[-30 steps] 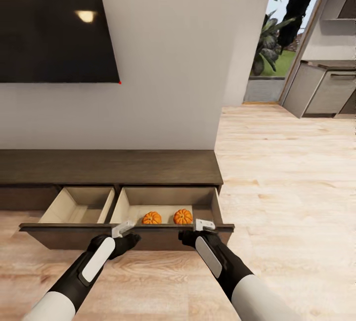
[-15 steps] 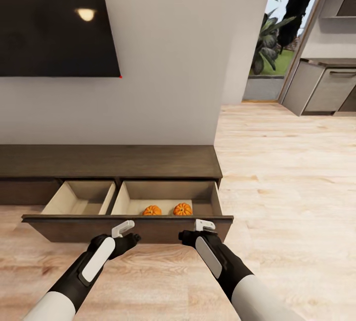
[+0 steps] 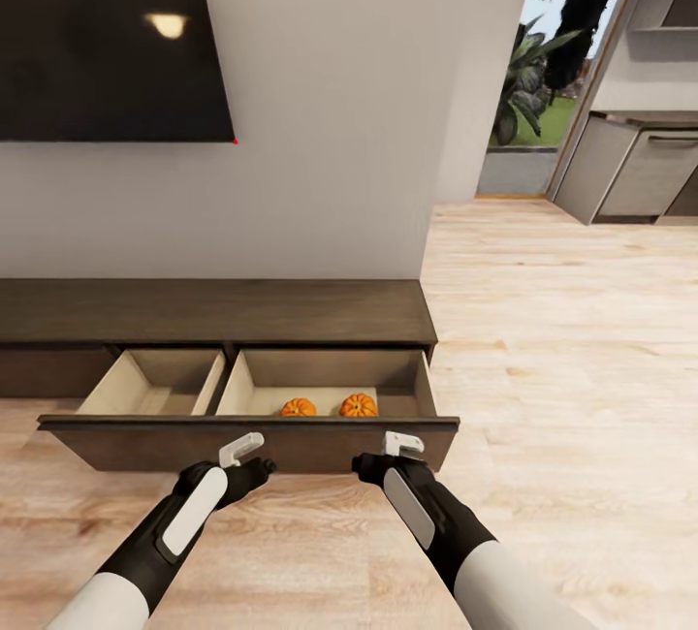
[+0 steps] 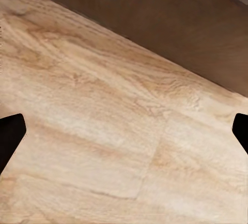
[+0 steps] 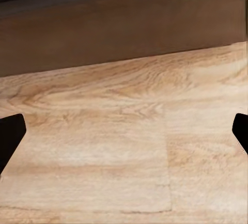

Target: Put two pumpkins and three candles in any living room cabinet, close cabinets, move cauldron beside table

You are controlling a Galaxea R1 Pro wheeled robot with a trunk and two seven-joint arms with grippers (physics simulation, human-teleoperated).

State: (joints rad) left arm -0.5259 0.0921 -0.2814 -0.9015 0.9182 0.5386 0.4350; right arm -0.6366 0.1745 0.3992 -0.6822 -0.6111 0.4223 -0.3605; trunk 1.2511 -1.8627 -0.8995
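Both pumpkins [image 3: 329, 406] lie in the open cabinet [image 3: 242, 315] drawer. Left pincer [image 3: 242, 449] and right pincer [image 3: 401, 443]: wide, empty. Pumpkins: probably light, rigid; grip across ribs.

Both arms look the same in the head view. The left arm [image 3: 170, 538] has a white rounded upper part, then a black forearm with a long white oval panel on its top side. The right arm [image 3: 436, 528] has the same white upper part, black forearm and white panel. Each wrist ends in a small light grey block. In both wrist views, the fingers [image 4: 10, 138] are plain black with blunt tips.
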